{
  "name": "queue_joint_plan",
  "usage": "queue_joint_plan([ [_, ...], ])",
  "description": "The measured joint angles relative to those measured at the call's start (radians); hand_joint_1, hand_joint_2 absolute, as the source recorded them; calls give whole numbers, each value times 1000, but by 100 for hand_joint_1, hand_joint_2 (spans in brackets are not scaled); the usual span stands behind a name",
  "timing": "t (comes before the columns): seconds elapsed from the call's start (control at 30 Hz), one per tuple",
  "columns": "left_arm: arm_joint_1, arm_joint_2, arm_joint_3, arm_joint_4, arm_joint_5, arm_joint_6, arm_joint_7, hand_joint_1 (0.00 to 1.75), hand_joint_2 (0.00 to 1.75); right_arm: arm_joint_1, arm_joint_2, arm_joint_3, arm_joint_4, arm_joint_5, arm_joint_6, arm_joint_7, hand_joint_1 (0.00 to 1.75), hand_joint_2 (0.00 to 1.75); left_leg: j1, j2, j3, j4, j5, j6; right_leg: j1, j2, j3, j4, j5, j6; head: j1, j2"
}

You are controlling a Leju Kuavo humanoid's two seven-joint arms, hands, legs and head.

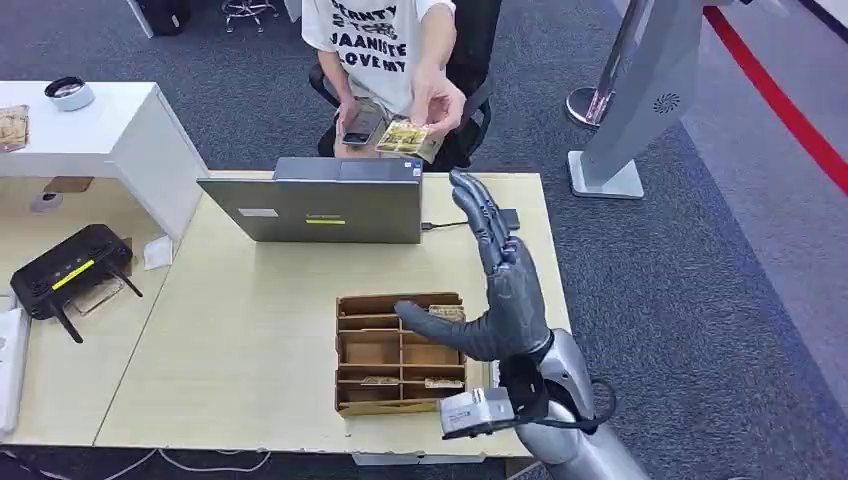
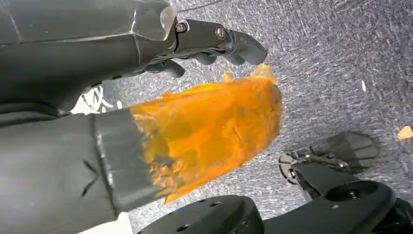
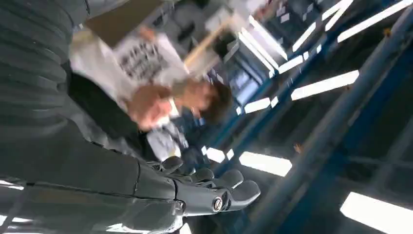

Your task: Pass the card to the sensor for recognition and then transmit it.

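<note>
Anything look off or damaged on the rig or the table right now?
Yes: the left hand has a thumb wrapped in torn, crumpled orange tape, peeling at its edges. On the table, the laptop and wooden card tray sit in order; the right hand is raised, holding nothing.

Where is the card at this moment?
In the head view, the card is in the person's hand, behind the laptop, beyond the table's far edge.

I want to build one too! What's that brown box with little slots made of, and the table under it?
The brown slotted box looks like matte cardboard or thin wood: flat dull dividers. The pale table looks like light wood laminate, smooth with faint grain.
</note>
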Motion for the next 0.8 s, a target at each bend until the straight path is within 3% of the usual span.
queue_joint_plan([
  [0.2,-12,0,-24,0,-13,-8,21,0,0,-85,0,50,56,218,-137,62,0,175,0,0,0,0,0,0,0,0,0,0,0,0,0,0],
  [0.4,-23,-3,-53,0,-26,-18,34,0,0,-177,0,79,181,382,-203,139,0,175,0,0,0,0,1,0,0,0,0,0,1,0,0,0],
  [0.8,-36,-5,-97,0,-39,-33,44,0,0,-352,0,95,417,564,-207,256,0,175,0,0,0,0,1,0,0,0,0,1,1,0,0,0],
])
